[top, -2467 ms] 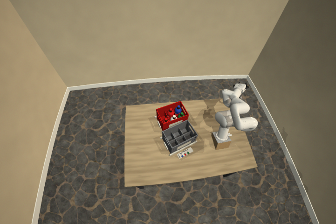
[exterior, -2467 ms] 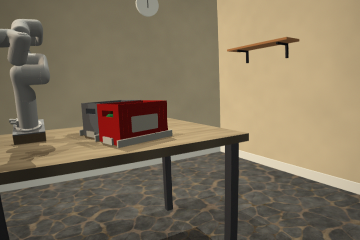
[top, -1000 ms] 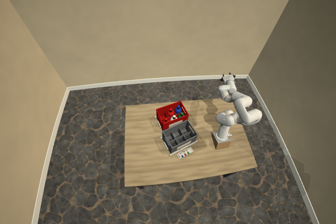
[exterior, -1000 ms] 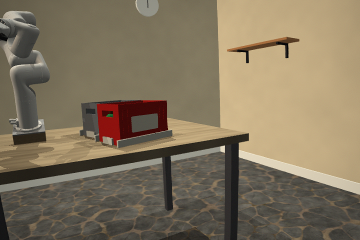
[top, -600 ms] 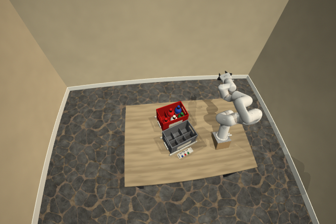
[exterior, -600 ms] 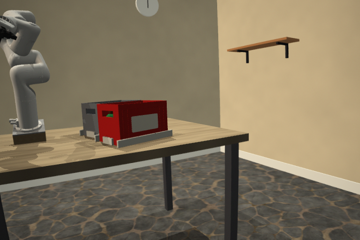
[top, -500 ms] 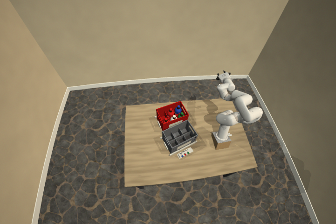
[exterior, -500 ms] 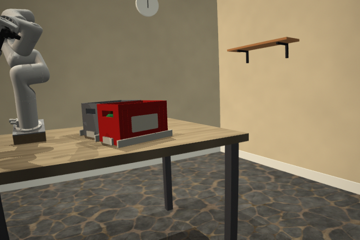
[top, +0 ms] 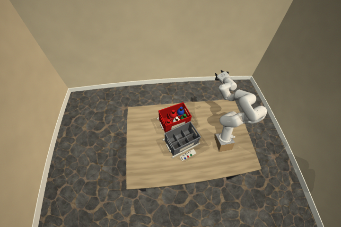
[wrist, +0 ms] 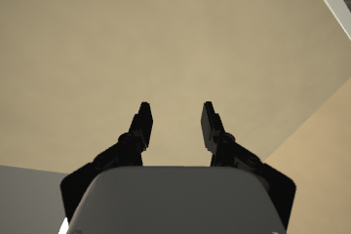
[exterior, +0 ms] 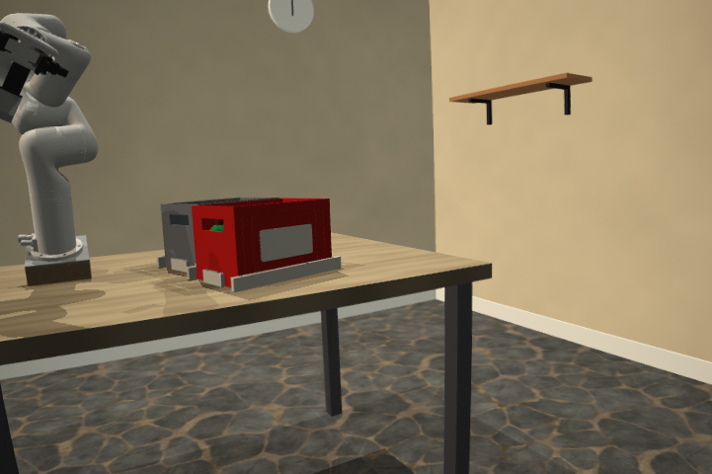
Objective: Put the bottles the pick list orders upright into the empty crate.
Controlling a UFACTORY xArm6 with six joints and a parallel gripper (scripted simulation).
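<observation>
The red crate (top: 171,108) (exterior: 247,240) holds a blue bottle (top: 180,111), a green bottle (top: 184,117), a white bottle (top: 176,119), a red bottle (top: 173,114) and another red bottle (top: 168,122). Its back left compartment looks empty. The grey crate (top: 177,129) (exterior: 177,240) stands beside it, level, with empty compartments. The pick list (top: 194,152) has its black bar at the left and blue, red and green marks. Its small digits look like 1, 2, 1. My gripper (top: 219,72) (exterior: 22,49) (wrist: 176,111) is open and empty, high up and far right of the crates.
Pale low rails (top: 187,149) (exterior: 289,274) edge the crates on the wooden table (top: 144,165) (exterior: 395,268). The arm's base block (top: 225,146) (exterior: 57,273) stands right of the crates. A wall shelf (exterior: 518,88) shows in the exterior view. The wrist view faces the walls.
</observation>
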